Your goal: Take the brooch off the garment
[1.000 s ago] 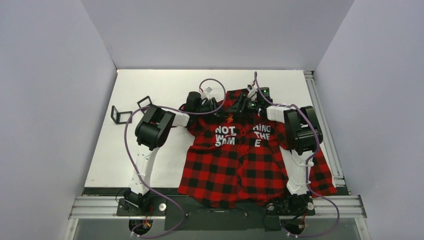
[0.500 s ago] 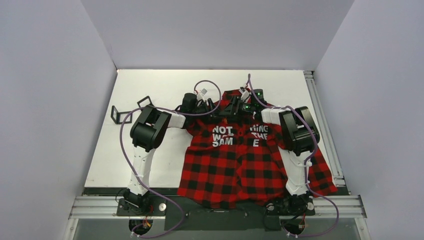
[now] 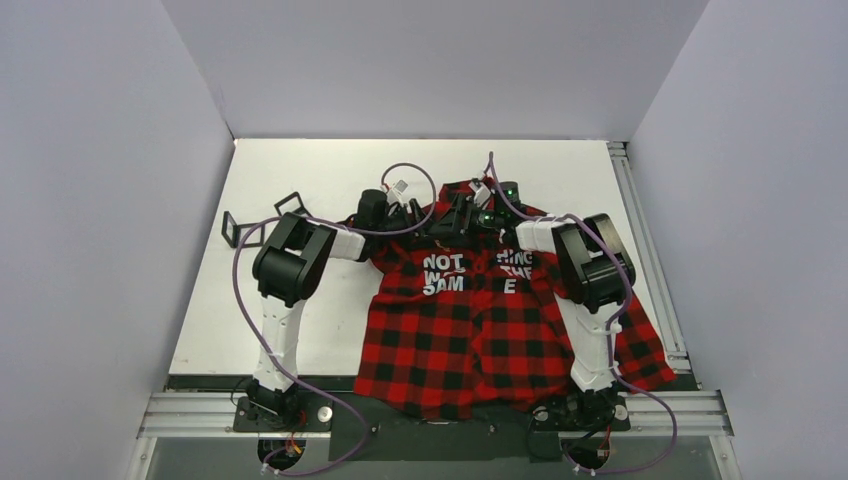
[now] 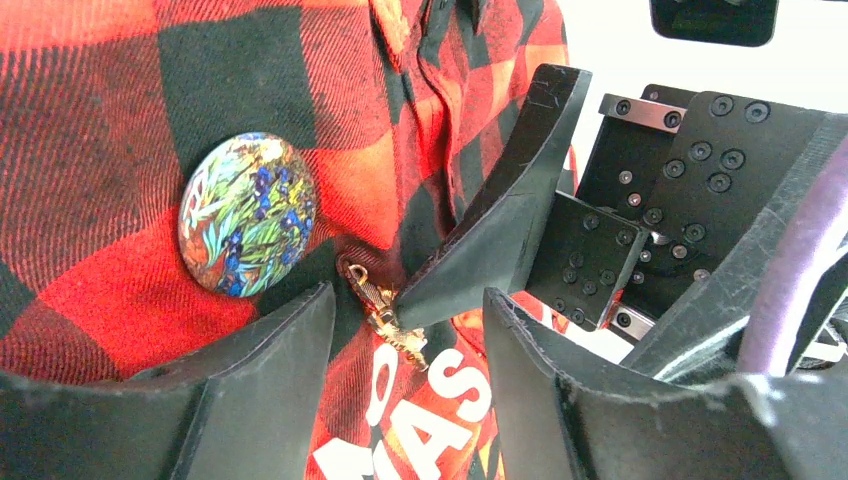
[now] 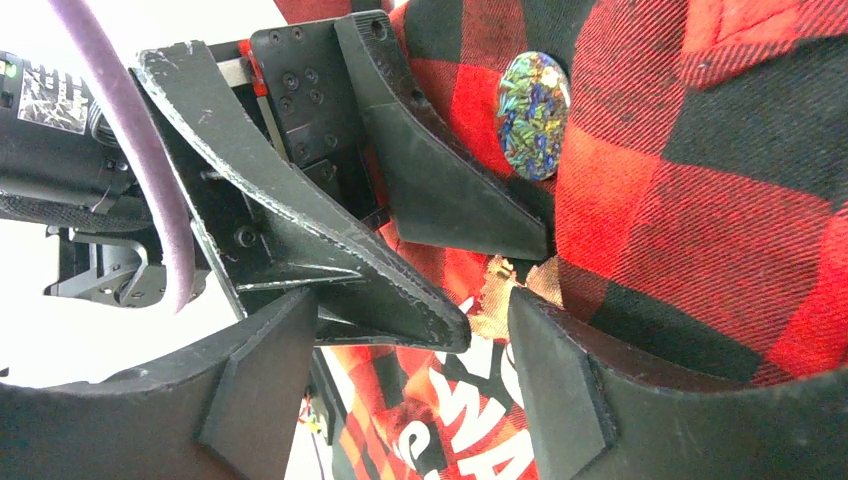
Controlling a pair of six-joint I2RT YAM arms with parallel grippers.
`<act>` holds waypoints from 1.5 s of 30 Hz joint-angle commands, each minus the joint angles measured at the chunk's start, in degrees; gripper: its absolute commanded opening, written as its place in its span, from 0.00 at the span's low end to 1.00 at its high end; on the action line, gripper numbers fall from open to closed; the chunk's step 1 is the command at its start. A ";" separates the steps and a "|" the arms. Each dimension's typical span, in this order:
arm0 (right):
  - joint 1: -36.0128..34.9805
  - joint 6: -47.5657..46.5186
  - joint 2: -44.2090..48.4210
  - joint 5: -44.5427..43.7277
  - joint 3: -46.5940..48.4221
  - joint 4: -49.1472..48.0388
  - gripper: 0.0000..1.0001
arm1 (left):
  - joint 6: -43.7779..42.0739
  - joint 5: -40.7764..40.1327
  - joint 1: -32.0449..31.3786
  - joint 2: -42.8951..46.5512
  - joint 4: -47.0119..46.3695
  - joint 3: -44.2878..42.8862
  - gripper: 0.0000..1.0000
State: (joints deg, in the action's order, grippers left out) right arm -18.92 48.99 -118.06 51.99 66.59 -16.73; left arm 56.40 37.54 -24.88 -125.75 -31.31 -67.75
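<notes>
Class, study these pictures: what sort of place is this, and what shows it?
Probably a robotics lab test cell: grey walls box in a white table, with two cabled arms bolted to an aluminium rail.

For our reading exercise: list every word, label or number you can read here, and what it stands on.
"NOT", "SAM": white letters on the red-and-black checked shirt; the line between is creased, unreadable.
"HING", "THE", "E": same shirt, beside them.
Wrist views: letter fragments only.
</notes>
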 commanded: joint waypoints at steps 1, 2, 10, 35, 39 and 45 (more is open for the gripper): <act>-1.20 2.41 1.18 -0.26 -0.90 -4.51 0.66 | -0.47 1.63 -0.43 2.76 -1.73 1.49 0.51; -1.20 2.59 1.04 -0.24 -1.06 -4.65 0.66 | -0.43 1.92 -0.47 2.82 -1.91 1.88 0.48; -0.93 3.88 1.31 -0.57 -1.55 -7.00 0.68 | -0.69 2.81 -0.47 4.23 -2.67 4.25 0.35; 3.77 -22.87 5.37 -8.10 4.84 19.54 0.51 | -13.32 1.09 -0.43 5.76 1.30 4.29 0.00; 4.02 -24.12 3.84 -6.02 5.63 20.45 0.49 | -16.64 2.08 -0.38 5.97 0.82 4.43 0.00; 4.27 -22.02 2.32 -0.35 5.25 17.35 0.53 | -13.36 6.82 0.34 4.57 -7.37 5.85 0.00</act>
State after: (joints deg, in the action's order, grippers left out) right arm -15.03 28.10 -116.36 47.35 70.08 2.52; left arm 42.76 40.14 -25.08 -123.13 -30.87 -62.54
